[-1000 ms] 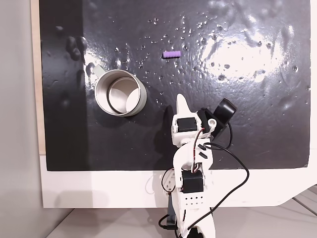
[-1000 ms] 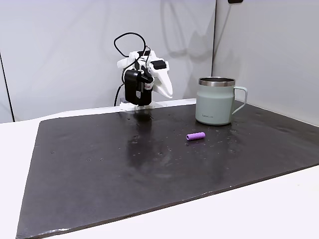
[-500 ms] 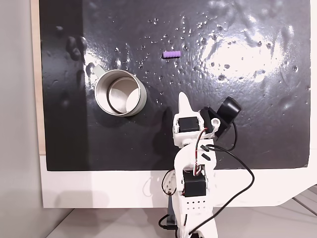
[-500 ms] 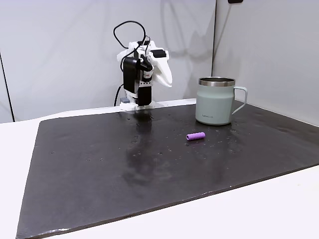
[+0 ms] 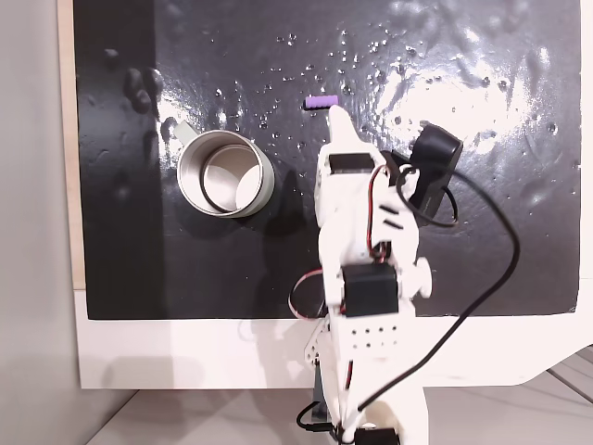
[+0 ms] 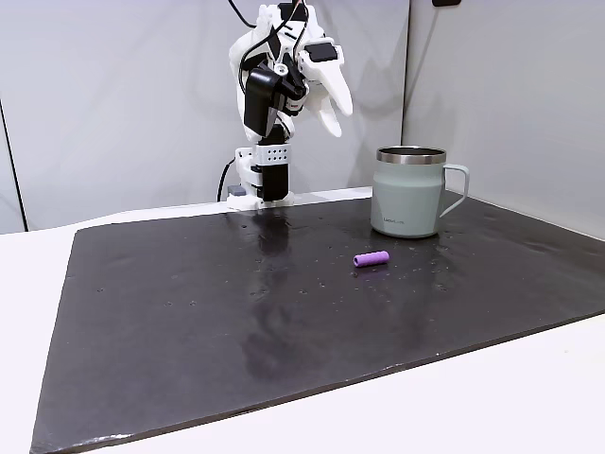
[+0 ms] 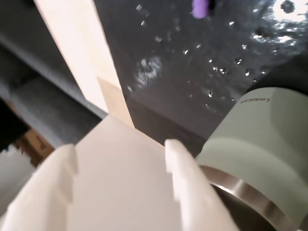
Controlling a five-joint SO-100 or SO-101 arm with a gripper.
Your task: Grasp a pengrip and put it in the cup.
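My gripper (image 6: 333, 112), raised above the mat (image 6: 189, 312), grip state indiscernible; pengrip (image 5: 320, 101) just beyond its tip; cup (image 5: 225, 173) to its left in the top-down fixed view

- I see a purple pengrip (image 6: 371, 258) beyond my white gripper (image 6: 333, 106)
- Beside it, a pale green cup (image 6: 410, 193), silver inside
- Below, a glossy black mat (image 6: 284, 312)

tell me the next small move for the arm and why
Probably lower the gripper toward the pengrip, opening the jaws on the way. The pengrip lies untouched on the black mat, short of the cup, while the gripper hangs high above the mat.
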